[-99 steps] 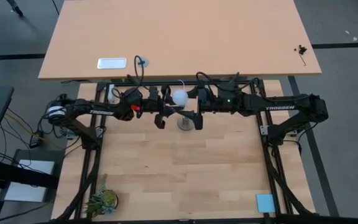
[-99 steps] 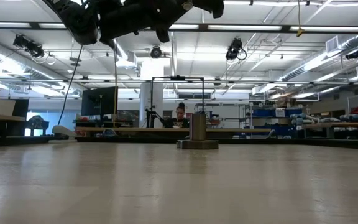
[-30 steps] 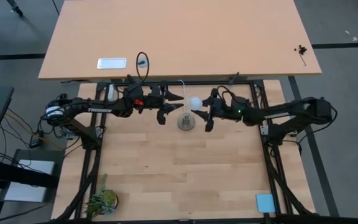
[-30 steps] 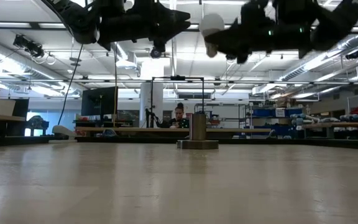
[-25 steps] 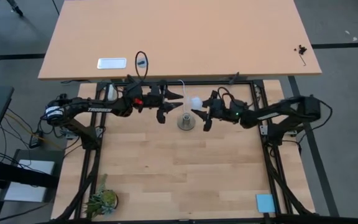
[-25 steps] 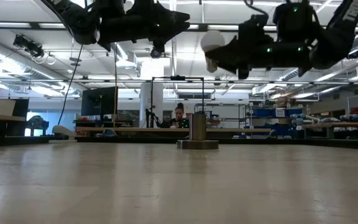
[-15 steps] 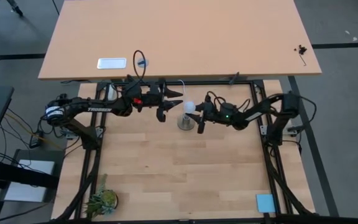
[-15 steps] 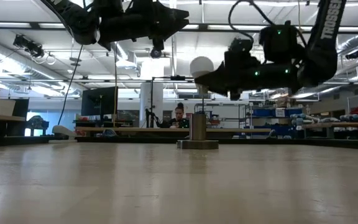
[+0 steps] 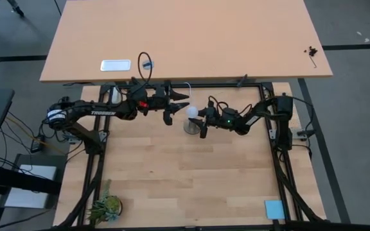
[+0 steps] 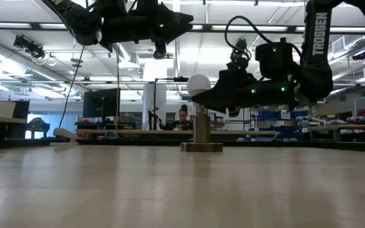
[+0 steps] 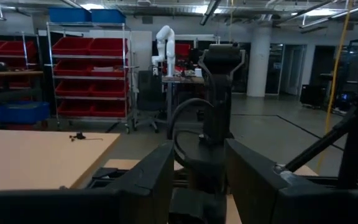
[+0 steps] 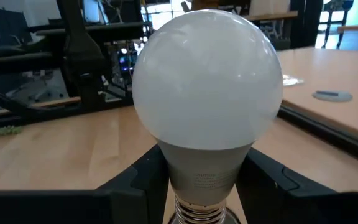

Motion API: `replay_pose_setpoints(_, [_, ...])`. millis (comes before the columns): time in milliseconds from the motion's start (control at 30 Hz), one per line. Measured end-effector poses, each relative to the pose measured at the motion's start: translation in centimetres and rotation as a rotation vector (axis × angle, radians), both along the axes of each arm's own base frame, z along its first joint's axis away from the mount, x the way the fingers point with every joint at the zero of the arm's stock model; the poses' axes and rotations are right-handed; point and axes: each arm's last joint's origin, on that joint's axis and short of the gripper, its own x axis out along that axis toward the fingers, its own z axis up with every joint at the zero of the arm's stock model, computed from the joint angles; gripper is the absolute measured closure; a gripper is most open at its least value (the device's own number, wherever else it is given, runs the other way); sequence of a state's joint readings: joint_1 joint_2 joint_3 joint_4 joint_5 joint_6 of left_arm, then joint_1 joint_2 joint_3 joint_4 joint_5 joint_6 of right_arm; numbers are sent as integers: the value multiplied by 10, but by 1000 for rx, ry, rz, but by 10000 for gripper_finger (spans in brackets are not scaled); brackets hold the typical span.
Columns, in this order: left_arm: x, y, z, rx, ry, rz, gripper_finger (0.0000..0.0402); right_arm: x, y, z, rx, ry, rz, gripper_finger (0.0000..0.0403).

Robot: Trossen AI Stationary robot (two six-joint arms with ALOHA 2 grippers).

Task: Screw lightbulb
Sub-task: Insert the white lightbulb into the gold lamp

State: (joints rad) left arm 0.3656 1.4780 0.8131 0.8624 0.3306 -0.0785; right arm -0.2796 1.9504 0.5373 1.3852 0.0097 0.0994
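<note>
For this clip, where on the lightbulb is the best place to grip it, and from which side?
Grip the lightbulb on its tapered neck just above the screw threads, from the side, one finger on each flank. The globe is round and smooth and would likely slip; the neck is narrower and leaves the threads free. The right claw already holds it this way, above the metal socket post.

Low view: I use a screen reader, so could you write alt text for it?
The right gripper holds the white lightbulb just above the grey metal socket standing on the table. The left gripper hangs higher up, empty, fingers apart.
</note>
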Motion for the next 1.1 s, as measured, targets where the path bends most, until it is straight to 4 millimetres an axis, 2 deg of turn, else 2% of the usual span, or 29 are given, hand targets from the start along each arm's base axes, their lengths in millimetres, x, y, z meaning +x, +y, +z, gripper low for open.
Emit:
replay_pose_setpoints(200, [1, 0, -3, 10, 26, 12, 254, 0, -1, -11, 14, 21, -3, 239])
replay_pose_setpoints(567, [1, 0, -3, 9, 31, 11, 254, 0, -2, -13, -24, 55, -13, 238])
replay_pose_setpoints(833, [2, -1, -5, 4, 39, 8, 255, 0, -2, -15, -30, 76, -12, 222])
replay_pose_setpoints(1100, [23, 5, -46, -43, 167, 18, 294, 0, -2, -15, -31, 78, -14, 228])
